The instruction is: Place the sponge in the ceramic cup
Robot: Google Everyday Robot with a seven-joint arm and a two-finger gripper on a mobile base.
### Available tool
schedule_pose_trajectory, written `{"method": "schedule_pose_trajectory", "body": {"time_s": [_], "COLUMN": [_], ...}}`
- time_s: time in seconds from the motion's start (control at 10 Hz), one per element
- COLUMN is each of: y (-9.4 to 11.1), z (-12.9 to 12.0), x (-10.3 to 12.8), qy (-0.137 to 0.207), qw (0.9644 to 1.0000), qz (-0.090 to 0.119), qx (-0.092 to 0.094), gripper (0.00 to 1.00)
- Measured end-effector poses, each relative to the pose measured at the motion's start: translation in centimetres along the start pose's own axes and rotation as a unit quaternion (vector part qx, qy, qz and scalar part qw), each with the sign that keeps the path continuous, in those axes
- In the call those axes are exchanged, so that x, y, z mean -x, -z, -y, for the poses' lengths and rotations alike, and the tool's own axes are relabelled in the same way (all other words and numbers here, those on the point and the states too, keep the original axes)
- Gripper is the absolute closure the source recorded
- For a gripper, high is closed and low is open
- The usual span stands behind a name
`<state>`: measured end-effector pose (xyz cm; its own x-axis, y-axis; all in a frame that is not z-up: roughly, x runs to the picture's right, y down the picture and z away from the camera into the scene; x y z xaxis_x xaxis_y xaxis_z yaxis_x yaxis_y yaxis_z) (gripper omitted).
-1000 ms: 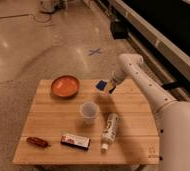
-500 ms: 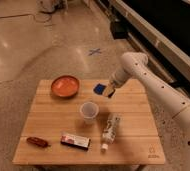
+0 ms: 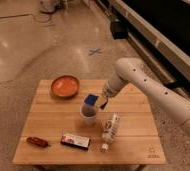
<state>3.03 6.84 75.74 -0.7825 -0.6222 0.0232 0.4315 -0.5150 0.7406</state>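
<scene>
Gripping the flat dark-blue sponge (image 3: 92,98), the pincer (image 3: 103,103) had swung toward seven o'clock over the white ceramic cup (image 3: 88,116), seemingly ready to release.

The gripper (image 3: 101,103) holds the sponge (image 3: 92,98) just over the ceramic cup (image 3: 88,115). A white tube (image 3: 109,128) lies close beside the cup.

Gripper (image 3: 100,102), w/ the sponge (image 3: 91,98) clamped in it, is now further left and nearer than 1 s ago; sponge hangs right over the ceramic cup (image 3: 88,116), low edge approx. at the rim, vs. off to the far right of the cup before; arm (image 3: 138,80) slants more down-left.
</scene>
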Motion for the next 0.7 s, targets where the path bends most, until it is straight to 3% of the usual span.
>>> {"method": "schedule_pose_trajectory", "body": {"time_s": [0.4, 0.7], "y": [-1.7, -2.4], "z": [2.1, 2.6], "x": [-0.2, 0.0], "qy": [0.012, 0.01], "qw": [0.9998, 0.9997], "qz": [0.016, 0.023], "qx": [0.0, 0.003], "gripper": [0.97, 0.66]}}
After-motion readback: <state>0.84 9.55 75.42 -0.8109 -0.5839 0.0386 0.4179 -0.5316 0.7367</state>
